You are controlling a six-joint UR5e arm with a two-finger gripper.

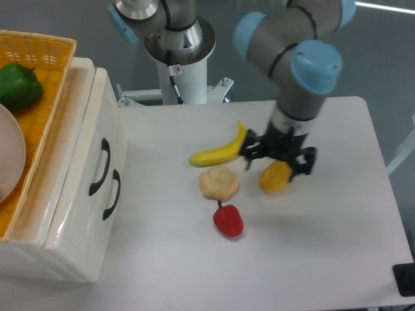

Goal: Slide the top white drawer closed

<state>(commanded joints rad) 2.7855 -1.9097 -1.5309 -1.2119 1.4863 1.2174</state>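
White and bare in most places, the bench (337,259) is seen from above against a grey backdrop. At the left edge a white cabinet (61,259) is placed, and its two fronts are seen side by side. The top white drawer (91,139) is seen flush with the cabinet face, its black curved handle (102,167) lying just beside the second black handle (113,194) of the other drawer front (87,246). An orange woven basket (45,48) is carried on top of the cabinet; a green pepper (18,85) is held in it, and the rim of a pale plate (11,155) is seen at the frame's edge.

Near the middle of the bench a banana (219,150), a round bread roll (218,183) and a red pepper (228,220) are laid close together. A yellow pepper (275,177) lies to the right of the roll.

The gripper (277,162) is held over the yellow pepper, well apart from the cabinet, and part of the pepper is hidden by it. The jaws appear spread, with a dark finger seen at each side of the pepper, and nothing is seen grasped between them. The arm's base column (181,58) is mounted behind the bench.
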